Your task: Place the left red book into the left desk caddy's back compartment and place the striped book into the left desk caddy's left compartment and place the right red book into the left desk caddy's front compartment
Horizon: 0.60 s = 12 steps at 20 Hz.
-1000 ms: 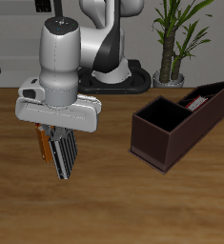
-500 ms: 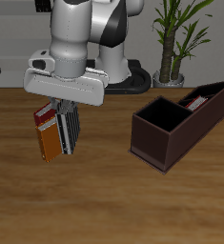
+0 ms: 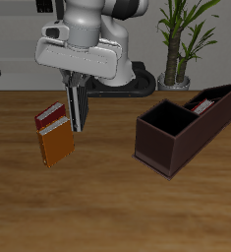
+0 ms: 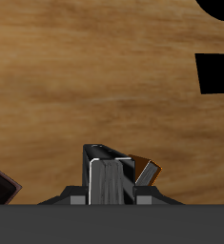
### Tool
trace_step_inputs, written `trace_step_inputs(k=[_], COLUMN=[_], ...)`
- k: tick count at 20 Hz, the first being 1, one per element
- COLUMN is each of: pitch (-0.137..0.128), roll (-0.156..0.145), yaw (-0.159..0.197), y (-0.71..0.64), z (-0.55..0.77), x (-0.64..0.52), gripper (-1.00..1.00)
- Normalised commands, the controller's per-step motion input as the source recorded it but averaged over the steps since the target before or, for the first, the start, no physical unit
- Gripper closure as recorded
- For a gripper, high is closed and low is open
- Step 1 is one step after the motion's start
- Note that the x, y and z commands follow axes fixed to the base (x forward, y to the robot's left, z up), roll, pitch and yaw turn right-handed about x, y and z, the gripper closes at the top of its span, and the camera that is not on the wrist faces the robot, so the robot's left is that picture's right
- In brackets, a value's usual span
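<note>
Item: striped book (image 3: 78,106). Hangs edge-down above the table (image 3: 107,212), pinched at its upper end by the gripper (image 3: 76,83); the wrist view shows the gripper (image 4: 110,195) pressed onto the book from both sides. Well apart from the caddy (image 3: 182,126), lifted clear of the wood.

Item: small red book (image 3: 50,118). Stands upright on the table beside the hanging striped book, touching or overlapping an orange-brown book (image 3: 56,144); both well apart from the caddy.

Item: caddy. Open-topped; the square section nearest the table's front edge looks empty. Something red (image 3: 202,103) shows in its farther part; whether it is the dark red book cannot be told.

Risks, judged:
- Book held only at one end, long body below; a quick sideways carry toward the caddy could make it swing or slip in the pinch.
- Travelling too low, its bottom edge could catch the caddy's wall and twist out.
- Lowered off-line or tilted, it could land on a divider or in the wrong slot.
</note>
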Motion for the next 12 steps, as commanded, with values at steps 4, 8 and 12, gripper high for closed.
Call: trace_step_inputs(k=[4,8,12], pitch=[-0.038,-0.009,-0.041], roll=[-0.051,0.015,0.002], yaw=[-0.068,-0.022,-0.059], y=[0.39,0.34,0.35], z=[0.27,0.07,0.18], x=[-0.38,-0.29,-0.40], gripper=[1.00,1.00,1.00])
